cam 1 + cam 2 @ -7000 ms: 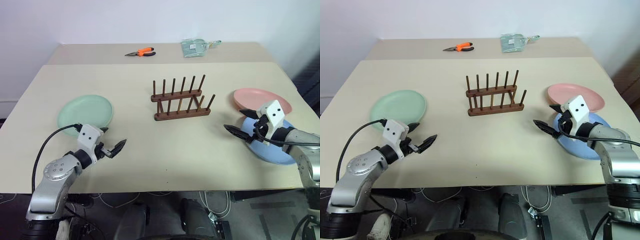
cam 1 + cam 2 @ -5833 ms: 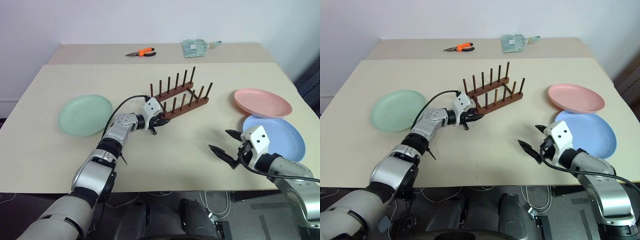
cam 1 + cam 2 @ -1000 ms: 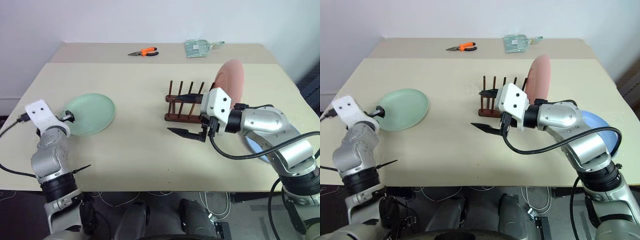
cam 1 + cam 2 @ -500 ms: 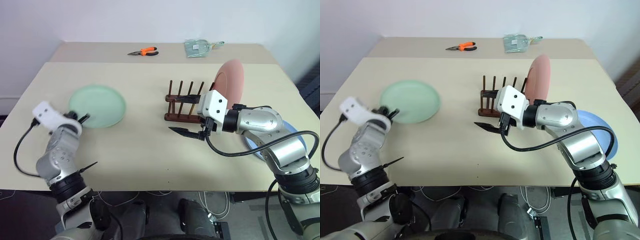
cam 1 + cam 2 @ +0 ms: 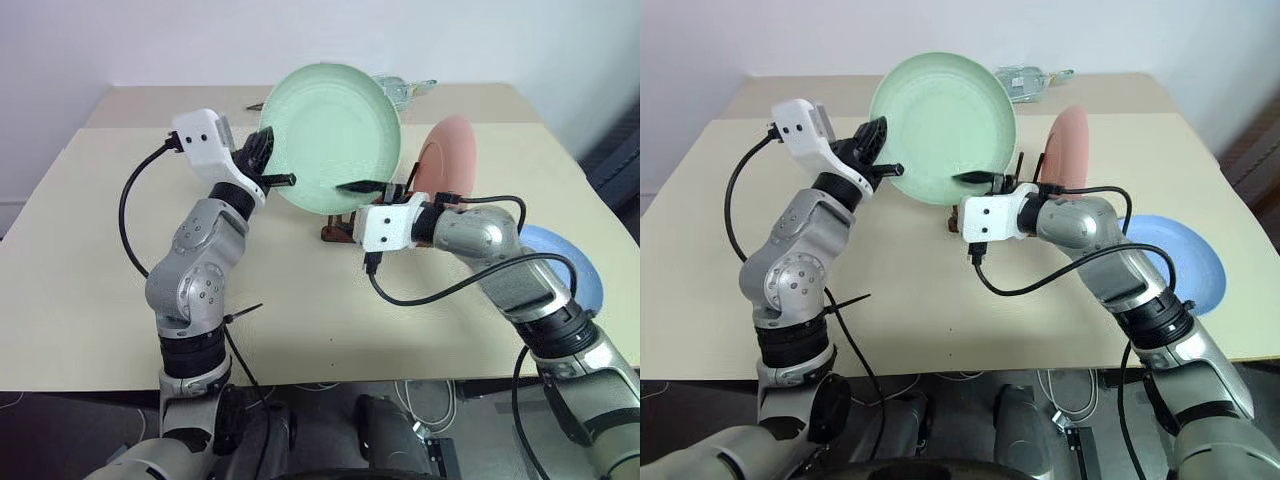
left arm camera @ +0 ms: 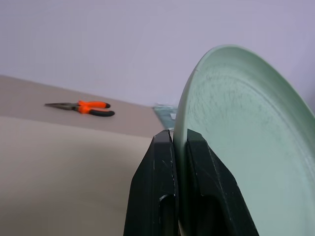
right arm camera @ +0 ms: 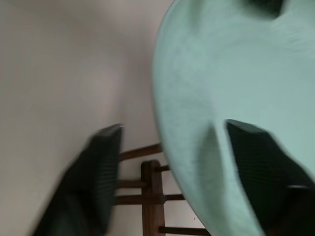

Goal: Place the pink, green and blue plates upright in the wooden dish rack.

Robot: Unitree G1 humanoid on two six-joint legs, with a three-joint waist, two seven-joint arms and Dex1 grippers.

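Plain pale wall behind a beige counter (image 5: 90, 250), w/ a second counter butted against its far edge. The dish rack (image 5: 340, 228) stands mid-counter and serves as landmark.

Left gripper (image 6: 178, 142): jaws closed tight on the near-left rim of the green plate (image 5: 330, 138), one finger on each face. The plate is off the counter, held up on edge above the rack w/ its hollow face toward the head camera, hiding most of the rack's pegs.

Right gripper (image 5: 978, 180): jaws partly apart, astride the green plate's lower right rim; one finger (image 7: 251, 162) lies across the plate's face, the other (image 7: 98, 167) behind its edge. Can't tell if it is actually pinching or just straddling.

Rack contents: the pink plate (image 5: 445, 160) stands upright at the rack's right end, leaning a bit. Other slots not readable, covered by the green plate and the right gripper.

Blue plate (image 5: 1185, 262) lies flat on the counter, well right of the rack and nearer the robot, partly behind the right arm.

Left wrist view adds orange-handled pliers (image 6: 81, 106) on the far counter, beyond the rack. Head views show a clear packet (image 5: 1025, 78) peeking past the green plate's top right. Right wrist view shows the rack's base rail and pegs (image 7: 152, 196) right below the green plate's rim.
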